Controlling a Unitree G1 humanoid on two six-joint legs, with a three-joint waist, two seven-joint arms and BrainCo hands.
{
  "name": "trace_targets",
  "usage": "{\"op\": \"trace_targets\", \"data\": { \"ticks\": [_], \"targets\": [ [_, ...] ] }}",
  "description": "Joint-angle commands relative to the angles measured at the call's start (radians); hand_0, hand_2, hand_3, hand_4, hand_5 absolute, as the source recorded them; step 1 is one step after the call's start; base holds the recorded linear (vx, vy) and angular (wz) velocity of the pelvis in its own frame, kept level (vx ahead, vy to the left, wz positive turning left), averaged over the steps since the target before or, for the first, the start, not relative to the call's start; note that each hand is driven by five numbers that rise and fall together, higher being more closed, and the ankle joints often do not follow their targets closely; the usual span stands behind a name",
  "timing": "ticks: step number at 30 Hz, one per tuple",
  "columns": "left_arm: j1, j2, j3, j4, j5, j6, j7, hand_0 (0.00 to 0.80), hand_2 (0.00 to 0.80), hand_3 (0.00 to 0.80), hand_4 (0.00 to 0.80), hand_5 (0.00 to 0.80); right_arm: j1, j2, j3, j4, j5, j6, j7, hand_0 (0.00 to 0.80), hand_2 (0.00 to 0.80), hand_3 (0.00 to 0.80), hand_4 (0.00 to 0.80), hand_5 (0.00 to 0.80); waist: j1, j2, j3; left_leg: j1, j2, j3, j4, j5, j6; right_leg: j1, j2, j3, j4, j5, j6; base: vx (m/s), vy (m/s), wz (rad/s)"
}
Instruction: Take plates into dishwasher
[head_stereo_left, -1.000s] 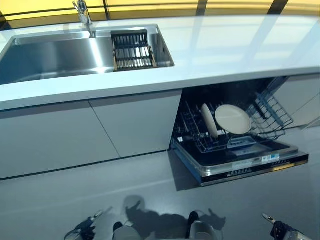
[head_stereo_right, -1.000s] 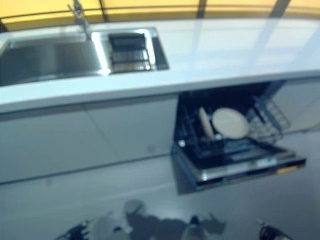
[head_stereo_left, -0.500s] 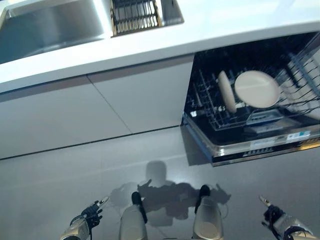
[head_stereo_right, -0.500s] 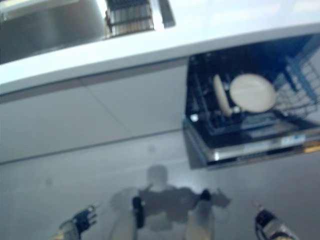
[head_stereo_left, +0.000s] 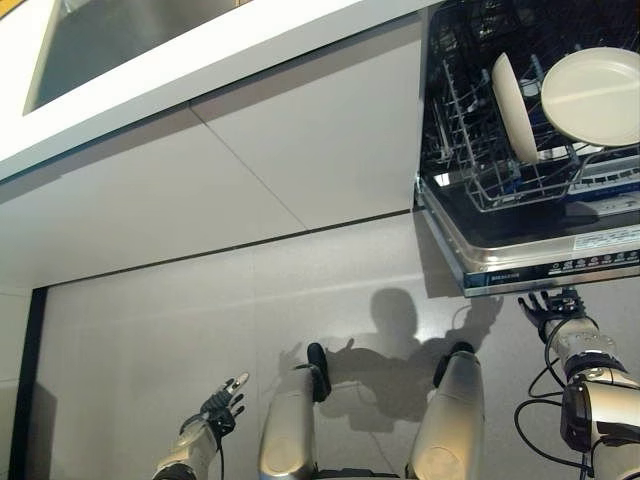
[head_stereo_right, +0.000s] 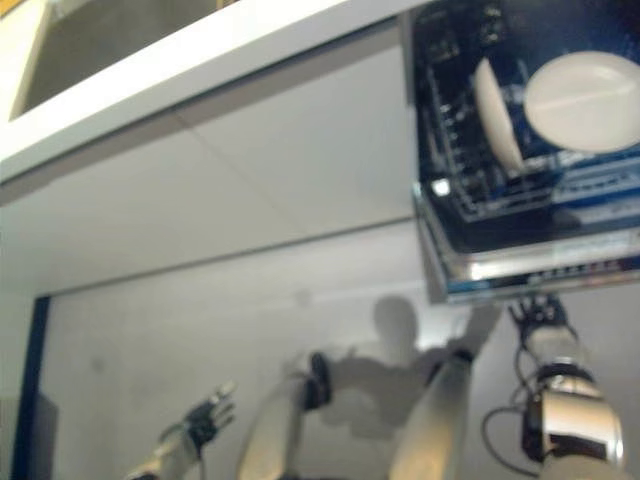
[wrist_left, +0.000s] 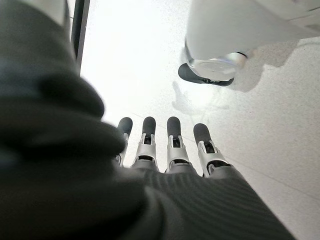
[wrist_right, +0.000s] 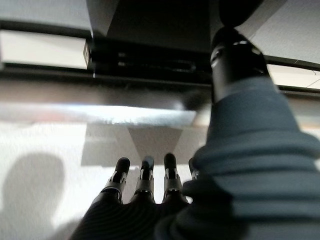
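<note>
Two cream plates stand in the lower rack (head_stereo_left: 480, 185) of the open dishwasher at the upper right: one on edge (head_stereo_left: 515, 108) and one round face-on plate (head_stereo_left: 590, 95). The dishwasher door (head_stereo_left: 540, 262) hangs open in front of the rack. My right hand (head_stereo_left: 552, 308) is low at the right, just below the door's front edge, fingers straight and empty; its wrist view (wrist_right: 142, 182) shows the door's underside ahead. My left hand (head_stereo_left: 218, 405) is low at the lower left above the floor, fingers straight and empty, as its wrist view (wrist_left: 170, 145) shows.
A white countertop edge (head_stereo_left: 200, 60) with a steel sink (head_stereo_left: 110, 30) runs across the top left. Pale cabinet fronts (head_stereo_left: 250, 170) stand below it. Grey floor (head_stereo_left: 150, 330) spreads in front.
The camera has tilted down and turned, so the counter and dishwasher slid up and right. My right hand has moved down to just under the dishwasher door's edge. The plates have not moved.
</note>
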Motion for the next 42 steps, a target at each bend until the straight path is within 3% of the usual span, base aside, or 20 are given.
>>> {"op": "trace_targets", "data": {
  "ticks": [1, 3, 8, 13, 18, 23, 28, 34, 36, 37, 42],
  "targets": [
    [0.025, 0.032, -0.029, -0.021, -0.047, -0.003, 0.023, 0.0, 0.0, 0.0, 0.0, 0.0, -0.285, -0.032, 0.063, -0.165, 0.011, -0.042, 0.169, 0.0, 0.0, 0.0, 0.0, 0.0, 0.024, -0.019, -0.039, -0.023, -0.023, -0.023, 0.186, -0.137, 0.092, 0.035, 0.026, 0.026, 0.005, 0.002, -0.081, -0.003, 0.068, -0.01],
    [0.03, 0.031, -0.036, -0.029, -0.052, 0.006, 0.026, 0.0, 0.0, 0.0, 0.0, 0.0, -0.385, -0.056, 0.121, -0.185, -0.046, -0.046, 0.174, 0.0, 0.0, 0.0, 0.0, 0.0, 0.032, -0.017, -0.05, -0.016, -0.02, -0.025, 0.191, -0.129, 0.087, 0.04, 0.024, 0.03, 0.011, -0.003, -0.083, 0.027, 0.093, -0.03],
    [0.052, 0.044, -0.032, -0.052, -0.057, 0.021, 0.026, 0.0, 0.0, 0.0, 0.0, 0.0, -0.524, -0.095, 0.21, -0.24, 0.003, -0.053, 0.231, 0.0, 0.0, 0.0, 0.0, 0.0, 0.048, -0.026, -0.065, -0.007, -0.013, -0.035, 0.203, -0.111, 0.082, 0.055, 0.028, 0.031, 0.023, -0.015, -0.09, 0.023, 0.047, -0.03],
    [0.064, 0.08, -0.017, -0.055, -0.02, 0.047, 0.003, 0.0, 0.0, 0.0, 0.0, 0.0, -0.592, -0.112, 0.264, -0.296, 0.044, -0.082, 0.251, 0.0, 0.0, 0.0, 0.0, 0.0, 0.077, -0.069, -0.08, 0.007, -0.001, -0.055, 0.213, -0.098, 0.08, 0.097, 0.034, 0.011, 0.02, -0.014, -0.089, 0.056, -0.053, 0.02],
    [0.078, 0.101, -0.006, -0.046, 0.02, 0.047, -0.004, 0.0, 0.0, 0.0, 0.0, 0.0, -0.597, -0.13, 0.266, -0.289, 0.037, -0.08, 0.24, 0.0, 0.0, 0.0, 0.0, 0.0, 0.098, -0.108, -0.095, 0.033, 0.012, -0.072, 0.207, -0.089, 0.074, 0.158, 0.045, -0.014, -0.009, -0.005, -0.085, 0.111, -0.082, 0.06],
    [0.071, 0.114, -0.002, -0.036, 0.034, 0.052, 0.003, 0.0, 0.0, 0.0, 0.0, 0.0, -0.593, -0.15, 0.268, -0.256, -0.119, -0.099, 0.141, 0.0, 0.0, 0.0, 0.0, 0.0, 0.104, -0.13, -0.098, 0.049, 0.023, -0.082, 0.202, -0.095, 0.071, 0.196, 0.057, -0.023, -0.034, 0.006, -0.083, 0.068, -0.033, 0.07],
    [0.07, 0.123, 0.012, -0.009, 0.057, 0.039, -0.001, 0.0, 0.0, 0.0, 0.0, 0.0, -0.532, -0.161, 0.257, -0.214, -0.183, -0.067, 0.128, 0.0, 0.0, 0.0, 0.0, 0.0, 0.102, -0.152, -0.097, 0.082, 0.04, -0.071, 0.165, -0.085, 0.065, 0.243, 0.068, -0.035, -0.09, 0.031, -0.077, 0.052, -0.014, 0.05],
    [0.063, 0.122, 0.028, 0.033, 0.082, 0.014, -0.02, 0.0, 0.0, 0.0, 0.0, 0.0, -0.317, -0.115, 0.241, -0.175, -0.5, -0.016, 0.158, 0.0, 0.0, 0.0, 0.0, 0.0, 0.089, -0.186, -0.13, 0.2, 0.053, -0.027, -0.049, -0.007, 0.047, 0.362, 0.099, -0.062, -0.303, 0.109, -0.051, 0.076, 0.016, -0.04],
    [0.062, 0.116, 0.031, 0.054, 0.111, -0.004, -0.027, 0.0, 0.0, 0.0, 0.0, 0.0, -0.185, -0.075, 0.251, -0.192, -0.637, 0.002, 0.181, 0.0, 0.0, 0.0, 0.0, 0.0, 0.08, -0.204, -0.162, 0.251, 0.042, -0.008, -0.172, 0.047, 0.047, 0.419, 0.116, -0.079, -0.438, 0.163, -0.035, 0.096, 0.018, -0.09],
    [0.065, 0.113, 0.035, 0.073, 0.15, -0.012, -0.031, 0.0, 0.0, 0.0, 0.0, 0.0, -0.041, -0.04, 0.268, -0.208, -0.769, -0.01, 0.218, 0.0, 0.0, 0.0, 0.0, 0.0, 0.07, -0.219, -0.196, 0.312, 0.027, 0.014, -0.293, 0.087, 0.046, 0.489, 0.135, -0.098, -0.568, 0.208, -0.013, 0.117, 0.021, -0.04],
    [0.054, 0.11, -0.009, 0.144, 0.319, -0.036, -0.045, 0.0, 0.0, 0.0, 0.0, 0.0, 0.228, 0.087, 0.351, -0.223, -1.027, -0.049, 0.23, 0.0, 0.0, 0.0, 0.0, 0.0, 0.041, -0.245, -0.293, 0.407, 0.007, 0.066, -0.522, 0.169, 0.043, 0.567, 0.16, -0.137, -0.775, 0.317, 0.027, 0.082, 0.047, -0.04]
  ]
}}
